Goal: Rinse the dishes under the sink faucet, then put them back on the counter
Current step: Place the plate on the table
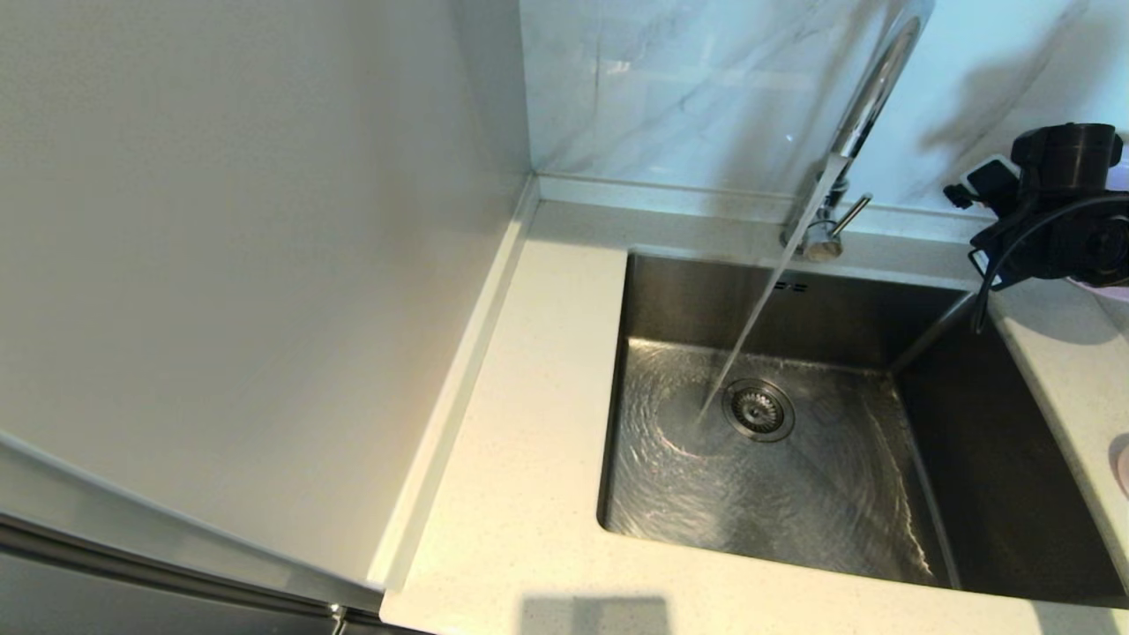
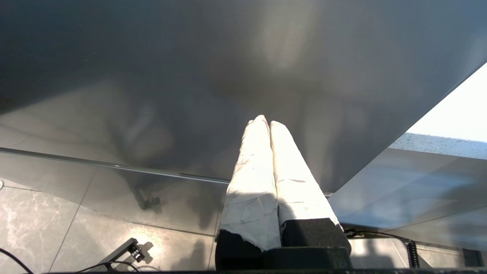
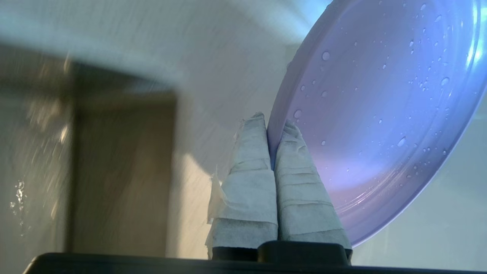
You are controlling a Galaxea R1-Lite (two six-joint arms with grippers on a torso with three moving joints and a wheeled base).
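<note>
Water runs in a slanting stream from the chrome sink faucet [image 1: 869, 106] at the far edge of the surface [image 1: 512, 494] and lands on the floor of the steel sink [image 1: 776, 476] just left of the round strainer drain [image 1: 758, 409], spreading in ripples across the basin. The faucet's thin lever [image 1: 851, 214] sticks out to the right of its base. The right hand [image 3: 271, 131] is at the far right of the scene, above the surface strip right of the sink; in the head view only its black wrist housing [image 1: 1063, 207] shows at the frame edge. Its wrapped fingers [image 3: 251, 171] are pressed together on the rim of the lavender plate [image 3: 380, 114], which stands tilted on edge in the grip with water drops scattered over its face. A sliver of pale pink dish [image 1: 1120, 463] shows at the right edge of the head view, on the surface right of the sink. The left hand [image 2: 269, 123] hangs parked above the surface level, in front of a grey cabinet panel [image 2: 190, 76] and above the tiled floor [image 2: 57, 213], its wrapped fingers pressed together on nothing.
</note>
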